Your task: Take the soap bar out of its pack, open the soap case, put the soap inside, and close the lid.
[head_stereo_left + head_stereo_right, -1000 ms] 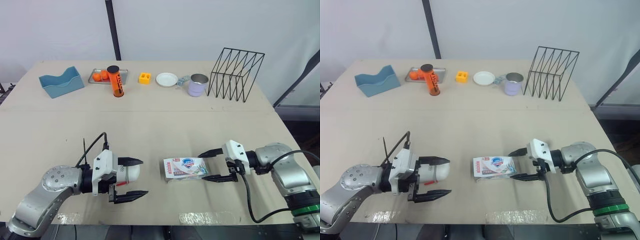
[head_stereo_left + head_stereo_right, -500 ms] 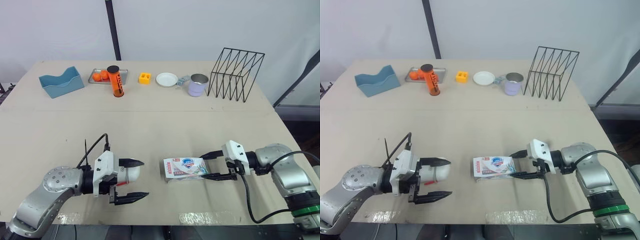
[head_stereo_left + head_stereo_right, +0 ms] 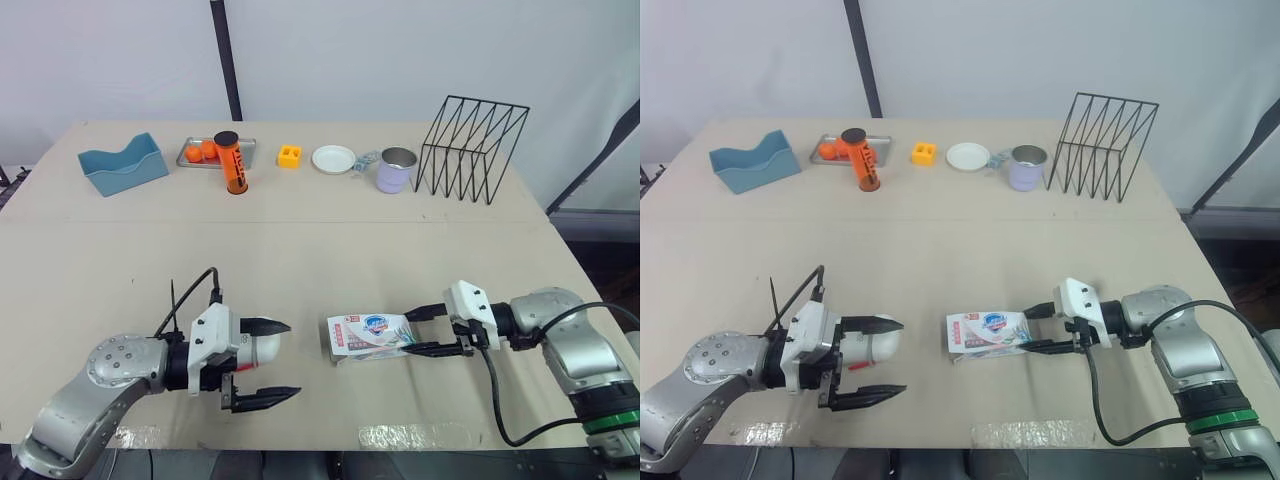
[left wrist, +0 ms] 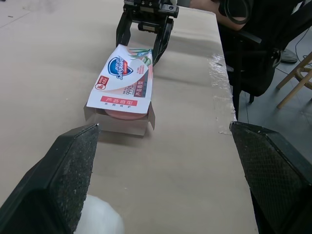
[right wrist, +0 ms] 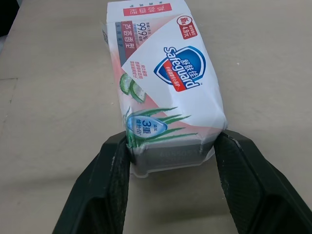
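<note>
— Beige table [image 3: 300, 250], seen from the head: where is the soap pack [image 3: 368, 335]?
— Front centre, its long axis running left to right. The right gripper [image 3: 407, 335] pinches its right end; the left gripper [image 3: 292, 359] is wide open, gripping nothing, off to the pack's left.
— Left wrist?
— The pack's open end faces it, soap [image 4: 126, 113] showing.
— Right wrist?
— Fingers [image 5: 114, 190] press on both sides.

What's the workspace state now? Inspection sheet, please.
Surface: tan table, tape strips on near edge.
Job's things: soap pack lying flat, open end facing left gripper, pink soap inside; white rounded case between left jaws.
Clutter: far edge: blue tray, metal tray, orange bottle, yellow block, white dish, mug, wire rack.
Grippers: left open; right gripper shut on soap pack.
Cables: left cable loops at wrist; right cable trails below forearm.
Surroundings: white wall, black pole.
</note>
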`<action>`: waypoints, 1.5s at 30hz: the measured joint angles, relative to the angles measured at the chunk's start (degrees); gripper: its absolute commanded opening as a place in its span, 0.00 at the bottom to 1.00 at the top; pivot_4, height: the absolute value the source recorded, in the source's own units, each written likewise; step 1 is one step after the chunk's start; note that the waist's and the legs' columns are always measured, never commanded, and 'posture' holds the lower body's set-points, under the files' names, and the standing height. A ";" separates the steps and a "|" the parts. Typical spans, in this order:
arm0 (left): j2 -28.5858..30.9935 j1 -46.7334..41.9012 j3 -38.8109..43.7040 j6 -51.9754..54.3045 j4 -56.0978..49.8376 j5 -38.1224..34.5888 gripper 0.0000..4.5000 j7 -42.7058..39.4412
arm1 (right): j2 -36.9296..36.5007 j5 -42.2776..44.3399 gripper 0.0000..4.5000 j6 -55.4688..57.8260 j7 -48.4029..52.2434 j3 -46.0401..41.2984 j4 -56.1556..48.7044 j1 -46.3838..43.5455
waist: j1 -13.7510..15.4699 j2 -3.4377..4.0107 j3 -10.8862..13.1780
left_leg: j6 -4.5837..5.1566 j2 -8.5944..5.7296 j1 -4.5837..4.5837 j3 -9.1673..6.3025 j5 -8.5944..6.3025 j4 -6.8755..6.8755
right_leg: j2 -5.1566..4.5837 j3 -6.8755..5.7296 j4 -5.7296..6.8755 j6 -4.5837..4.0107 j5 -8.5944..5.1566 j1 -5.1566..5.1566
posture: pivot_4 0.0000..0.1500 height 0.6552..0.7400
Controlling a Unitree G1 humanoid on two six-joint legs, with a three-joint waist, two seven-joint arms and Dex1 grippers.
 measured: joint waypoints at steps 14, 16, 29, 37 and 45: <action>0.08 -0.20 0.00 0.19 -0.01 -0.08 1.00 0.03 | 0.00 -0.04 0.57 -0.32 -0.06 0.00 0.00 0.00 | 0.00 0.00 0.00 | 0.00 0.00 0.00 0.00 0.00 0.00 | 0.00 0.00 0.00 0.00 0.00 0.00 | 1.00 1.00; 0.08 -0.32 0.00 0.55 -0.01 -0.08 1.00 0.03 | 0.00 -0.03 0.57 -0.34 -0.08 0.00 0.00 0.00 | 0.00 0.00 0.00 | 0.00 0.00 0.00 0.00 0.00 0.00 | 0.00 0.00 0.00 0.00 0.00 0.00 | 1.00 1.00; 0.08 -0.41 -0.09 0.74 -0.01 -0.08 1.00 0.00 | 0.07 -0.04 0.57 -0.59 -0.43 0.00 0.00 0.04 | 0.00 0.00 0.00 | 0.00 0.00 0.00 0.00 0.00 0.00 | 0.00 0.00 0.00 -0.01 0.01 0.00 | 1.00 1.00; 0.21 -0.40 -0.09 0.71 0.01 -0.03 1.00 -0.12 | 0.13 0.26 0.57 0.07 0.02 -0.01 -0.04 -0.25 | 0.00 0.00 0.00 | 0.00 0.00 0.00 0.00 0.00 0.00 | 0.00 0.00 0.00 -0.02 0.01 0.00 | 1.00 1.00; 0.33 -0.44 -0.08 0.44 1.81 0.43 1.00 -0.57 | -1.67 2.38 0.57 4.03 1.32 -0.42 -3.28 -3.30 | 0.00 0.02 0.01 | 0.00 0.00 0.00 -0.01 0.00 0.00 | 0.00 -0.01 0.00 -0.01 0.01 0.00 | 1.00 1.00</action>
